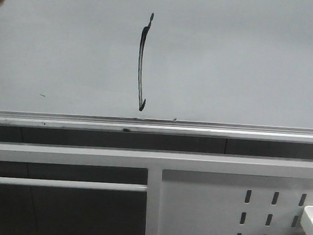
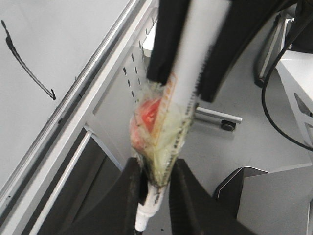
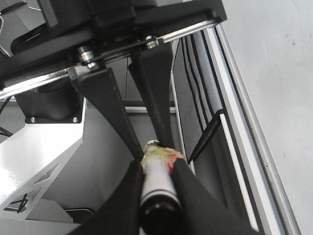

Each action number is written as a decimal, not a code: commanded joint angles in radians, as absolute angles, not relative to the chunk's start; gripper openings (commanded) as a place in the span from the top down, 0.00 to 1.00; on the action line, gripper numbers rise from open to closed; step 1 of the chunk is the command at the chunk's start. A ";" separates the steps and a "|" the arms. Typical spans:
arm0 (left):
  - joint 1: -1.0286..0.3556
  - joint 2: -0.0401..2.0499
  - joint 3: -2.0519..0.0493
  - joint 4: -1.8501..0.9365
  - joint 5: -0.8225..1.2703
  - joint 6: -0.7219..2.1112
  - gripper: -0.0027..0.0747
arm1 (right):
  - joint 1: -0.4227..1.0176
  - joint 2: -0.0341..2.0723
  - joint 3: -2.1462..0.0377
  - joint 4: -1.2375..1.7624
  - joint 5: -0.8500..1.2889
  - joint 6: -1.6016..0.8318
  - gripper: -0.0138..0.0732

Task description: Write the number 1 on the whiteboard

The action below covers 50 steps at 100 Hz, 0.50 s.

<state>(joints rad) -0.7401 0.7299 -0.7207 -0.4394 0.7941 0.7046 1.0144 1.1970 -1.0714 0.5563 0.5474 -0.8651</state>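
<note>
While my left gripper (image 2: pixel 155 196) clamps the marker (image 2: pixel 188 83) low on its taped, grippy barrel (light, stiff, easy to pinch), my right gripper (image 3: pixel 159 188) grips what looks like its dark cap (image 3: pixel 159 198), though I can't be sure. Farther off, the number 1 (image 1: pixel 143 63) stands on the whiteboard (image 1: pixel 246 59), just above the rail (image 1: pixel 198 131).

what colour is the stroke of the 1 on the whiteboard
Black, a thin dark line. The number 1 on the pale grey-white whiteboard shows best in the front view.
</note>
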 commanded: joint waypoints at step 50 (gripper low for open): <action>-0.738 0.741 -0.728 -0.583 0.418 0.676 0.99 | 0.953 1.089 -1.110 0.537 0.466 -0.870 0.29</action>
